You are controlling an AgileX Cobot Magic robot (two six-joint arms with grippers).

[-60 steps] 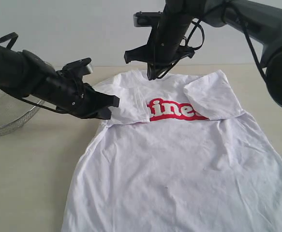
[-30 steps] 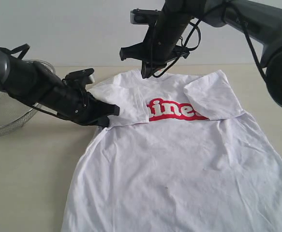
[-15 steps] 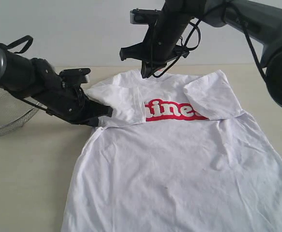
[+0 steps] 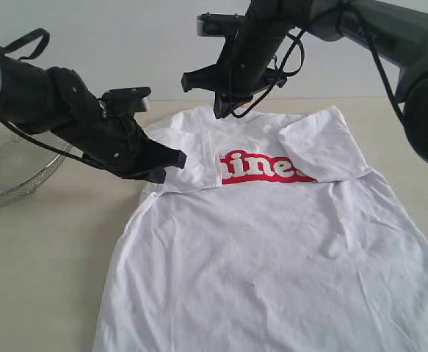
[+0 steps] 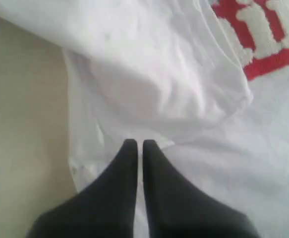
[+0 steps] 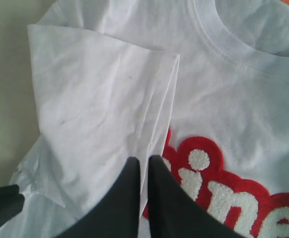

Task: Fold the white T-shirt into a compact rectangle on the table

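The left gripper (image 5: 136, 145) has its dark jaws pressed together, with only a thin slit between them. Its tips sit over the white T-shirt (image 5: 208, 163), just short of a folded-over sleeve (image 5: 149, 84). Red lettering (image 5: 263, 34) shows past the sleeve's hem. Bare beige table (image 5: 20, 124) borders the shirt's edge.

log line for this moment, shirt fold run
white T-shirt: on table, sleeves folded in, body unfolded | left gripper: shut, at sleeve fold | right gripper: shut, over chest

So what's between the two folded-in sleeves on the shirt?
Red lettering across the chest of the shirt fills that gap, shown best in the exterior view.
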